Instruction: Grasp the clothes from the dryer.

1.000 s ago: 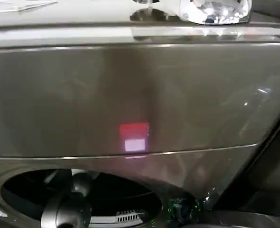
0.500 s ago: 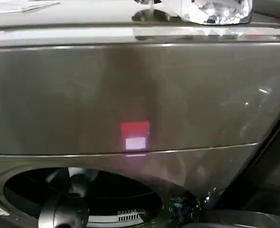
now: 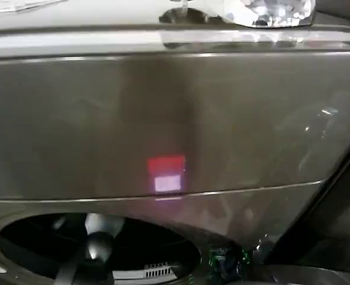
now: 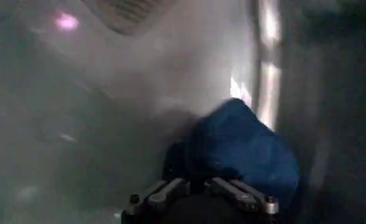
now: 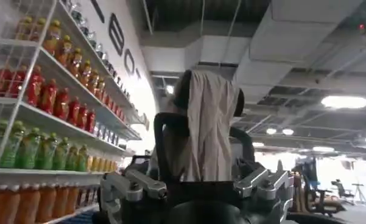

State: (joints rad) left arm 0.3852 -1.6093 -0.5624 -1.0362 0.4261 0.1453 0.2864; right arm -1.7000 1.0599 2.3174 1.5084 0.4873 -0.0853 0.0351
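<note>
- Head view is showing the grey dryer [image 3: 73, 119] standing close in front, its front panel filling most of the frame.
- A red and white glow [image 3: 166, 173] is sitting on the panel near the centre.
- The drum opening [image 3: 157, 249] is gaping dark at 7 o'clock, and the left arm [image 3: 94, 252] is reaching into it.
- A clear glass piece [image 3: 270, 9] is resting on the dryer's top at 1 o'clock.
- A small green light [image 3: 222, 261] is glinting at 5 o'clock, just beside the rim of the opening.
- Left wrist view is showing the left gripper [image 4: 198, 181] inside the drum [image 4: 109, 122], its jaws clenching on the near edge of a blue cloth [image 4: 243, 146].
- The blue cloth is bunching up just beyond the jaws and lying against the pale drum wall.
- A pink spot of light [image 4: 66, 22] is shining on the drum wall, well apart from the cloth.
- Right wrist view is showing the right gripper [image 5: 208, 91] pointing up and away from the dryer, its jaws open and empty.
- A beige cloth is hanging over a black chair beyond the jaws.
- Shelves [image 5: 55, 122] of bottled drinks are lining the room behind it, under a ceiling [image 5: 304, 49] with lamps glowing.
</note>
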